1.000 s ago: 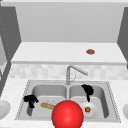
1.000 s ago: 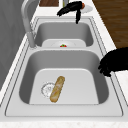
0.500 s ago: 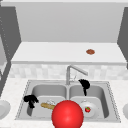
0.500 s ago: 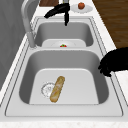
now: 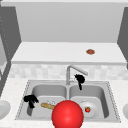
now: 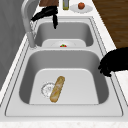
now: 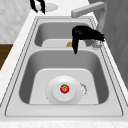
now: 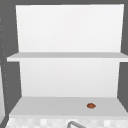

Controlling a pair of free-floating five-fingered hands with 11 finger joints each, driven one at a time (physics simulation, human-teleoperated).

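Two basins of brushed grey steel, rounded at the corners, make up the sink [image 5: 113, 110], set into a pale speckled surface [image 5: 15, 87]. The right hand [image 5: 80, 79] hangs over the right basin just beside the bent, square-edged steel faucet [image 5: 72, 71]; in the right side view its matte black fingers [image 7: 75, 47] stretch out towards the faucet's base, only the thumb pointing down, holding nothing. Below it, on the basin floor, lies a round white plate [image 7: 53, 96] with a small glossy red tomato [image 7: 64, 88] at its centre, well apart from the hand. The left hand [image 5: 30, 99] hovers at the left basin's outer rim; in the left side view its fingers [image 6: 105, 71] curl loosely downward over the edge and grip nothing. In that basin a long, crusty golden baguette [image 6: 57, 89] rests with one end across the round drain [image 6: 46, 89]. A large smooth red ball [image 5: 67, 115] stands at the front edge of the front view. Above the tiled backsplash [image 5: 37, 71] runs a plain white shelf [image 8: 50, 106] bearing a small flat brown disc [image 8: 91, 105], with a second shelf higher up and grey walls at either side. In the left side view a white dish with an orange-red fruit [image 6: 81, 5] sits on the surface beyond the sink, beside dark wooden floor.
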